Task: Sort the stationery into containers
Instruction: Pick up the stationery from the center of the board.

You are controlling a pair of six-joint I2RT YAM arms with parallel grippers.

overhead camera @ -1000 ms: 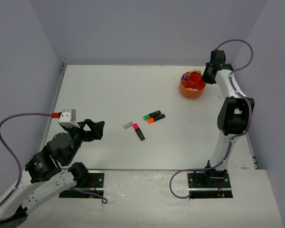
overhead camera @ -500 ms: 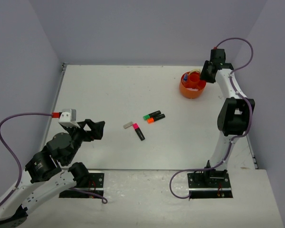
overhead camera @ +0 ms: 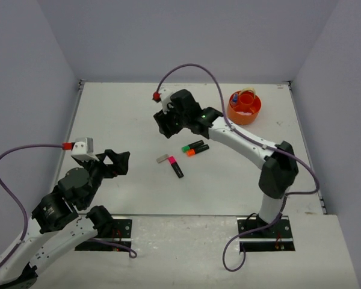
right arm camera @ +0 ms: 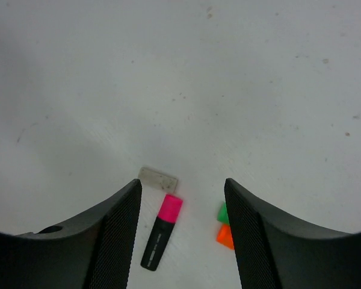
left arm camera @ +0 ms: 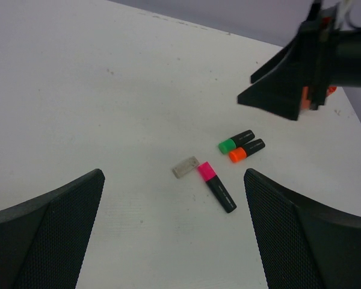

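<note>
- Pink-capped highlighter is lying mid-table, just near of the green-capped highlighter. It's looking light, stiff and slick, so I'd be pinching across the barrel, mid-length.
- Right gripper is hovering on its far side, fingers spread and empty. Left gripper is gaping too, idling near-left.
- Versus earlier: the right arm is no longer sitting at the orange tub far right. It's now reaching over the centre.
</note>
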